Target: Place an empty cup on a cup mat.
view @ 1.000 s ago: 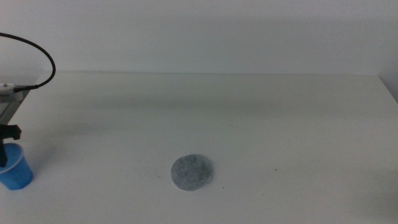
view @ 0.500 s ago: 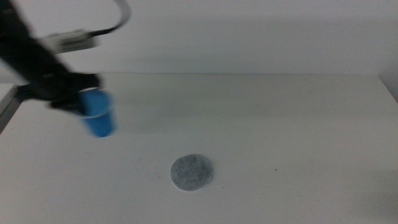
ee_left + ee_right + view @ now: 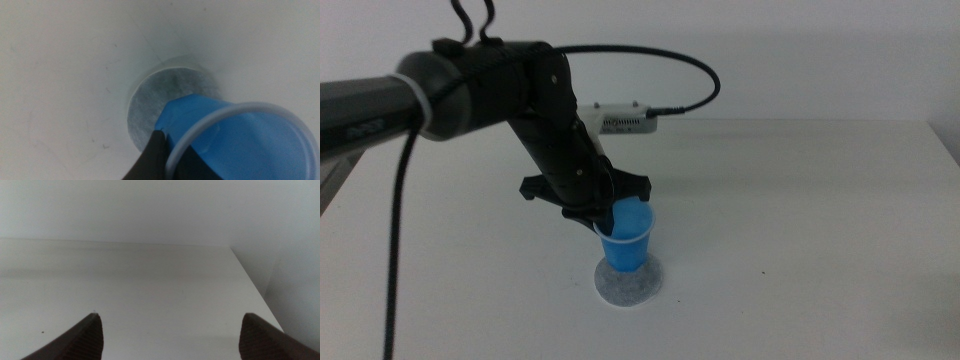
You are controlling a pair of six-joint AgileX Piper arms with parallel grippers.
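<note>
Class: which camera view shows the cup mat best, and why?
The middle view: the cup mat shows under the cup held by the left gripper. The left wrist view has it half hidden; the right wrist view shows none.

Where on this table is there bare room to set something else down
Bare tabletop runs right of the cup mat to the far edge, and left of it. Crowded only at the mat: the left gripper holds the cup there. The right gripper waits, open.

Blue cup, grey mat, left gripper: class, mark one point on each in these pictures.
cup (image 3: 626, 244), middle view, on its blue side wall.
mat (image 3: 152, 102), left wrist view, on its bare grey face beside the cup.
left gripper (image 3: 610, 213), middle view, at the jaws gripping the cup's rim.
</note>
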